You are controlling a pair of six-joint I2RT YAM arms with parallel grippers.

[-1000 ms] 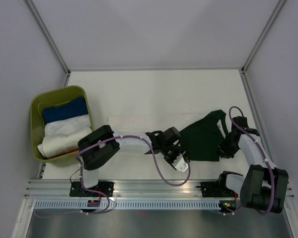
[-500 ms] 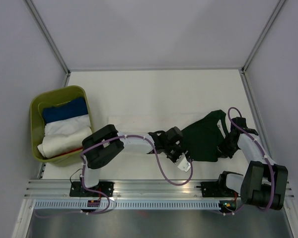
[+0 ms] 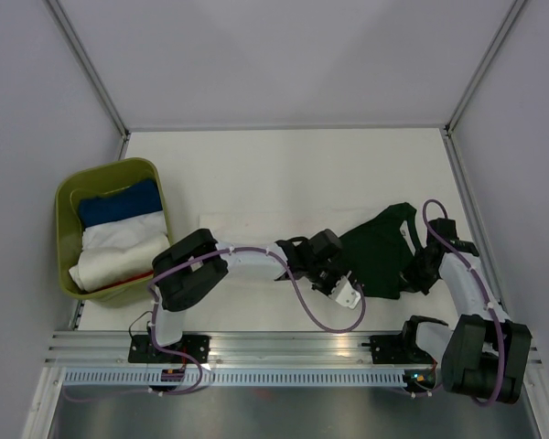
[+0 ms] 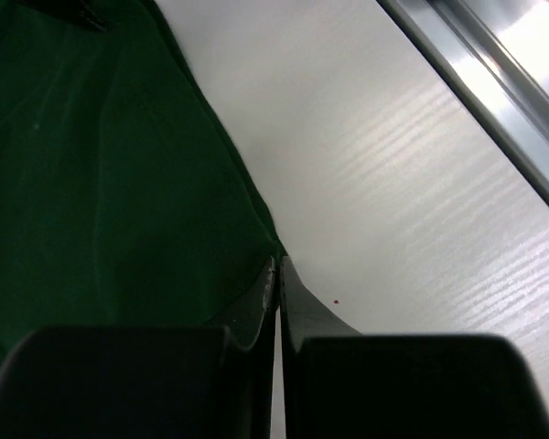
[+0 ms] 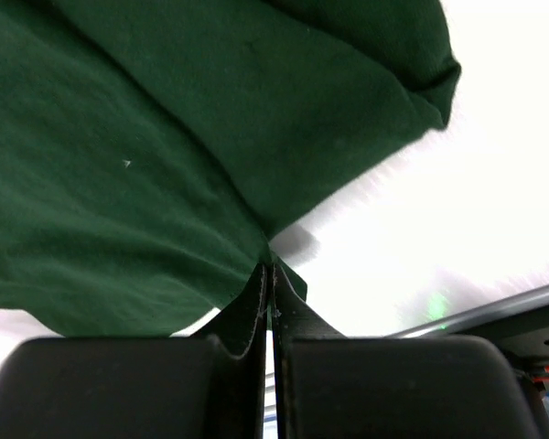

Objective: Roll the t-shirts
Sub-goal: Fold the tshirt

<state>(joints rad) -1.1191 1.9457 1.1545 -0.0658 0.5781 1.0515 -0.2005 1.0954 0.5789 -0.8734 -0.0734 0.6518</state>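
Note:
One dark green t-shirt [image 3: 375, 256] lies crumpled on the white table [image 3: 284, 174] at the right. My left gripper [image 3: 349, 283] is at its near left corner. In the left wrist view the jaws [image 4: 277, 265] are shut, pinching the edge of the green cloth [image 4: 101, 165]. My right gripper [image 3: 412, 277] is at the shirt's near right edge. In the right wrist view it [image 5: 271, 270] is shut on a fold of the green fabric [image 5: 165, 137]. No white shirt with lettering can be made out.
An olive-green bin [image 3: 69, 197] at the left holds folded blue cloth [image 3: 119, 203] and white cloth [image 3: 119, 251]. The metal rail [image 3: 284, 352] runs along the table's near edge, close in front of both grippers. Walls enclose the table on three sides.
Both grippers have gone from partly open to shut on the green shirt's near edge. The left gripper has shifted slightly right toward the shirt.

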